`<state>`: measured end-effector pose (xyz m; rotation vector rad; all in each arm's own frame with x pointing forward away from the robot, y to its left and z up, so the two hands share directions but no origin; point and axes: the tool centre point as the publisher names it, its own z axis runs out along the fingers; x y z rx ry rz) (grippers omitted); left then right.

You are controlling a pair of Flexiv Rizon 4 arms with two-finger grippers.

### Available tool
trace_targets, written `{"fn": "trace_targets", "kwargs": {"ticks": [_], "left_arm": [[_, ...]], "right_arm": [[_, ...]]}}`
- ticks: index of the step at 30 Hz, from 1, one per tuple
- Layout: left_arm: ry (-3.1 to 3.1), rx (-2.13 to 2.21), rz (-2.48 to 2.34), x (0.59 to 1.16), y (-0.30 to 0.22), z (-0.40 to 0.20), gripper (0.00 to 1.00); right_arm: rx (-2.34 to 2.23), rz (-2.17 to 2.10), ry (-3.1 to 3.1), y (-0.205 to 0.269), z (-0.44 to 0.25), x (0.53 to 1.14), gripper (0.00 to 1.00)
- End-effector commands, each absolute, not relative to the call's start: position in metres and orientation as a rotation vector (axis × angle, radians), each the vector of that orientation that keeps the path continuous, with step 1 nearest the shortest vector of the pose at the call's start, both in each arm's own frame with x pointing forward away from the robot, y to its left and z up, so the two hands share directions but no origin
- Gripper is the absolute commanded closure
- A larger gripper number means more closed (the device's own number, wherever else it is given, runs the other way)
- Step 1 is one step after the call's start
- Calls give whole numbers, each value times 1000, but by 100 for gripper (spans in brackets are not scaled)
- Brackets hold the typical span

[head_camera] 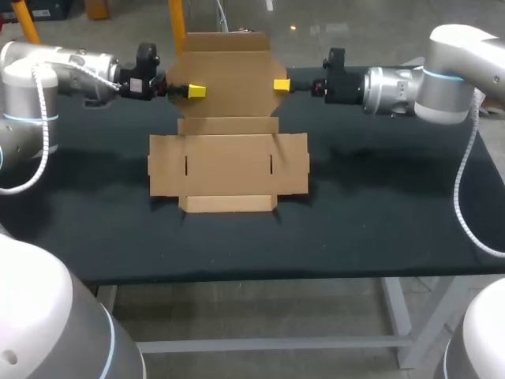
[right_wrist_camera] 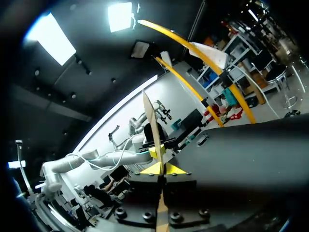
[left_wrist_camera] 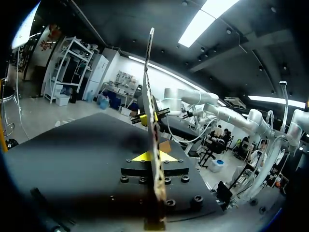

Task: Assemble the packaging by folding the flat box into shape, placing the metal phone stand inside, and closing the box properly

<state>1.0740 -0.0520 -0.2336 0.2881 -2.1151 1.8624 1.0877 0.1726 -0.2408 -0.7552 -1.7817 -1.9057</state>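
- Flat box (head_camera: 229,166) – brown cardboard lying on the dark table (head_camera: 379,213), a little left of the middle and towards the far side. Most of it lies unfolded, but its far panel (head_camera: 229,75) is lifted off the surface.
- Left arm (head_camera: 63,67) comes in from the far left, stretched out level above the table.
- Left gripper (head_camera: 196,91) is at the left edge of the raised far panel. In the left wrist view the cardboard (left_wrist_camera: 150,96) runs edge-on between the yellow tips, one on each face, so the left gripper (left_wrist_camera: 155,157) is clamped narrowly on the flat box.
- The flat part nearer the camera has a wide middle panel with two short slits (head_camera: 186,164), a flap at each side and a narrow flap (head_camera: 229,203) along the near edge.
- Right gripper (head_camera: 281,84) is at the right edge of the same panel, facing the left one – its own view shows the thin board (right_wrist_camera: 152,125) passing between its tips, pinched from both sides, with the right gripper (right_wrist_camera: 163,169) nearly closed.
- Right arm (head_camera: 426,83) enters from the far right, also level above the table.
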Motion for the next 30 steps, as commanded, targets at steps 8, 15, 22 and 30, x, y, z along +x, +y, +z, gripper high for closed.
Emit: {"fn": "trace_targets", "kwargs": {"ticks": [8, 15, 22, 30], "left_arm": [[-2082, 240, 1863, 1081, -50, -237, 100], [-2080, 237, 1852, 1089, -53, -237, 100], [-2096, 265, 1847, 1101, -56, -235, 100], [-2123, 293, 1861, 1109, -57, -224, 100]], "right_arm": [[-771, -1887, -1797, 168, -239, 1089, 14], [-859, -1877, -1889, 152, -231, 1070, 10], [-945, -1867, -1979, 134, -223, 1045, 11], [-1033, -1855, -2087, 115, -217, 1015, 38]]}}
